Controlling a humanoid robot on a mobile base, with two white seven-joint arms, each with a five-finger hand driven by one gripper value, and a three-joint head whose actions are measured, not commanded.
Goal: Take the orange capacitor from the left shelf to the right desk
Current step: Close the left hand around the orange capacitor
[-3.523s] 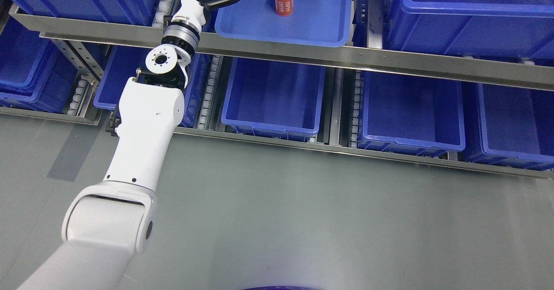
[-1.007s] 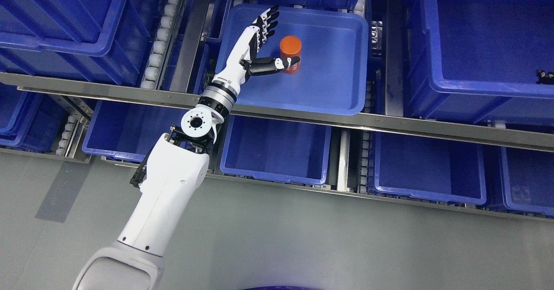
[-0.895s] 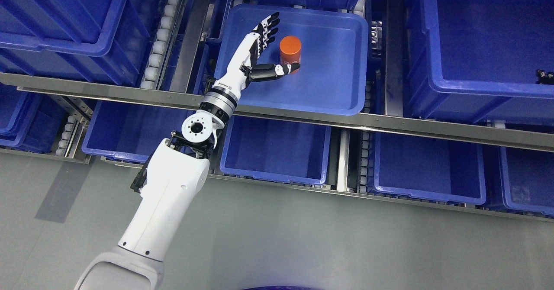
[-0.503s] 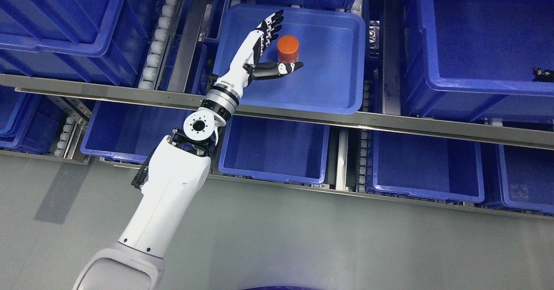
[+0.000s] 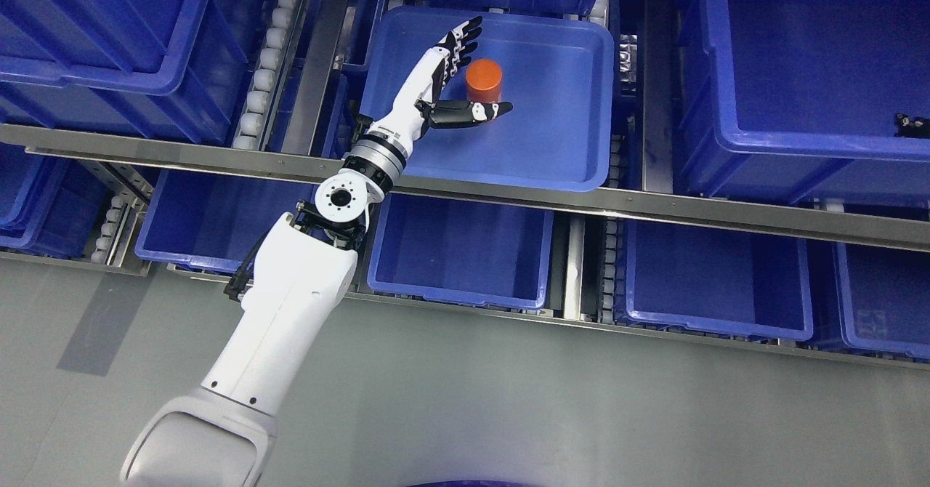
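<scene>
The robot's white left arm (image 5: 290, 312) comes up from the lower left and reaches over the steel front rail (image 5: 508, 200) of the shelf into a shallow, open blue plastic tray (image 5: 552, 145) on the upper level. Its black-and-white left hand (image 5: 447, 80) is spread wide and holds nothing — the four fingers (image 5: 465, 33) point up and away toward the tray's back wall, while the thumb (image 5: 479, 111) sticks out to the right.

The orange cylindrical capacitor (image 5: 484, 80) stands upright on the tray floor, in the tray's left half. It sits in the crook between fingers and thumb: the fingers lie just beside its left side, and the thumb crosses in front of its lower edge, hiding the base. Whether any finger actually touches it cannot be told from this angle.

Deeper blue plastic bins (image 5: 799, 58) flank the tray on both sides, and more blue bins (image 5: 465, 254) fill the lower level. White conveyor rollers (image 5: 265, 58) run along the lane to the left of the tray. Grey floor (image 5: 545, 400) lies below — the right arm does not show.
</scene>
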